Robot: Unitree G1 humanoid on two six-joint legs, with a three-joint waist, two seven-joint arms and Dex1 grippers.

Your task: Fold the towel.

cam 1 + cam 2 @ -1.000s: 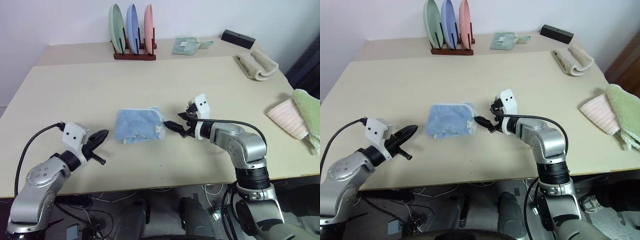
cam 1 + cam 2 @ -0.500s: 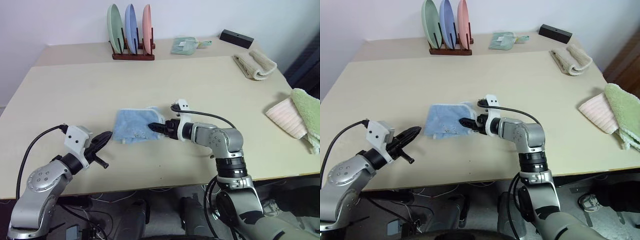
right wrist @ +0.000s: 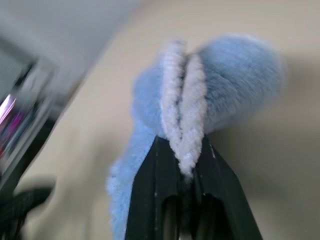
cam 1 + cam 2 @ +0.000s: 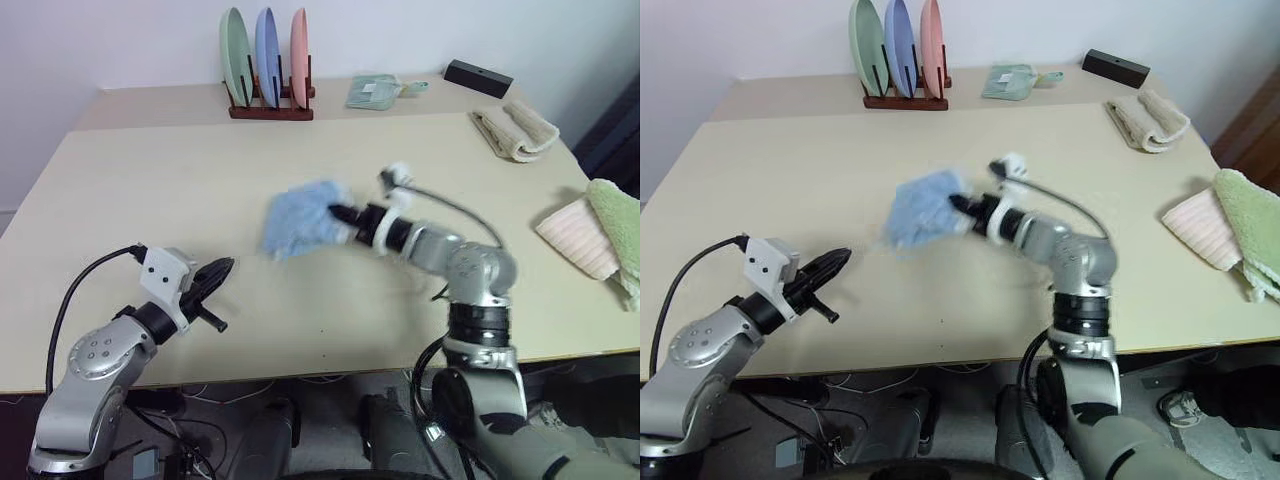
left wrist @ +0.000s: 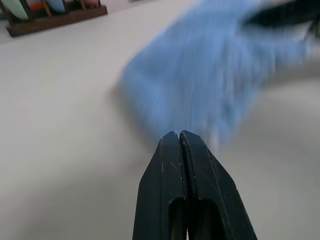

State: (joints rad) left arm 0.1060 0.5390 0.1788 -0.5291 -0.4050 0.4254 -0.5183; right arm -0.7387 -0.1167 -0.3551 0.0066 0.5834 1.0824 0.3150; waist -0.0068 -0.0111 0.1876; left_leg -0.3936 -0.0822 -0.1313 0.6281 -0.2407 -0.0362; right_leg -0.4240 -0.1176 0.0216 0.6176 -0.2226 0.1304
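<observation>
Reaching low over the near edge of the tabletop [image 4: 150, 190], the left arm is bent at the elbow with its forearm angled inward, and the left end effector [image 4: 222, 268] points about level toward the middle of the surface. Its two black fingers [image 5: 182, 165] are pressed flat together with nothing between them, and its tip sits short of the towel, apart from it.

Farther in, the right arm rises from its elbow at the near side and stretches forward and toward the left, the forearm lifted off the surface. The right end effector [image 4: 340, 213] is clamped on the towel [image 4: 298, 220]; in the right wrist view the pale hem is pinched between the two black fingers [image 3: 152, 192], with light blue cloth bulging to either side. The towel is bunched and hangs from that grip near the middle of the tabletop, its lower end close to the surface; whether it touches there I cannot tell.

At the far edge stands a wooden rack of plates [image 4: 265, 70], a small mint-green dustpan [image 4: 372, 92] beside it, and a beige rolled towel [image 4: 515, 130] toward the right.
</observation>
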